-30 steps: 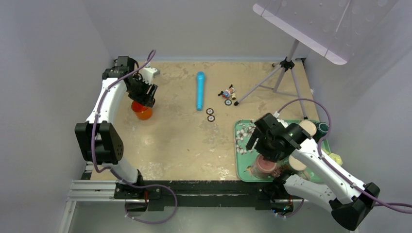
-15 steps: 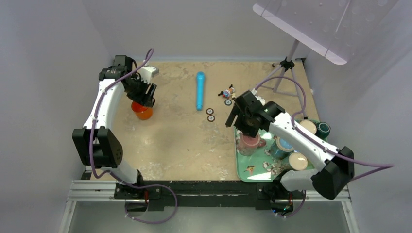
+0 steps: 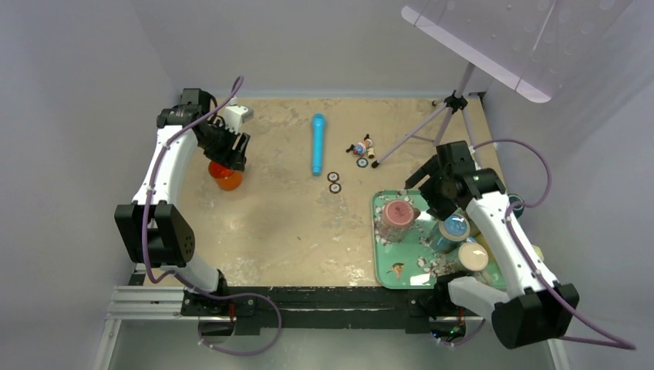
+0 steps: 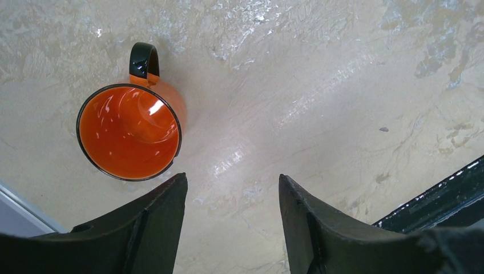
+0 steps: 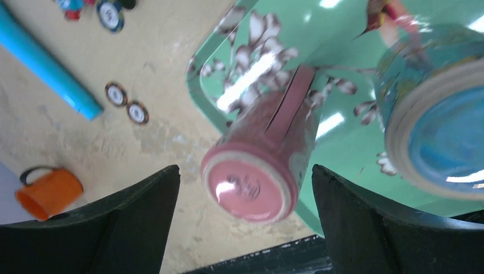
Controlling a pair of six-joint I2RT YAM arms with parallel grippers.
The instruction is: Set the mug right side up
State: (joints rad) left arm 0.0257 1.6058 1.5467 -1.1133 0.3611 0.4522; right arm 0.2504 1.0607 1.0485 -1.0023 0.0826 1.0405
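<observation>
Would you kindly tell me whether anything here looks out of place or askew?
Yes: the pink mug stands upside down, base up, at the left end of the green tray, with the right tool open near it. The orange mug on the table is upright.

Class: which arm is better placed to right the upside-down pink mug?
Right: the open right gripper faces the pink mug on the tray; the left gripper is by the distant orange mug.
</observation>
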